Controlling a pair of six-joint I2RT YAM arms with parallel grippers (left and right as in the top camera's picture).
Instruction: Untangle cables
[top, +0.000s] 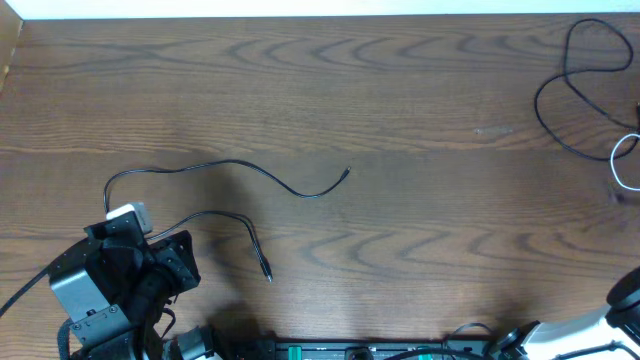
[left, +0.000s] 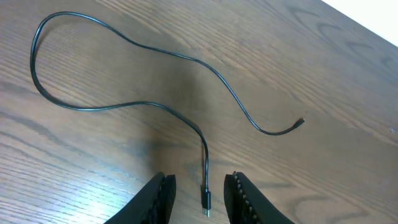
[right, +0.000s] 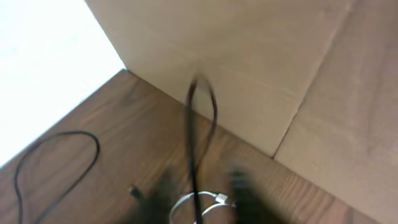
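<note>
**Robot arms work at a dark wood-grain tabletop scattered with thin cables.**

The tabletop (top: 400, 100) meets a pale strip (top: 300, 8) along its far edge, and the right wrist view shows a cardboard wall (right: 249, 62) rising from it. Just beyond the left arm (top: 90, 290), one black cable (top: 232, 162) lies loose. Far across from that arm, black cables (top: 566, 62) loop beside a white cable (top: 613, 165). The left tool (left: 200, 180) stands spread, with the loose cable's plug (left: 206, 202) on the tabletop well below it. The right tool (right: 204, 193) is blurred, and its fingers are only slightly apart.
</note>
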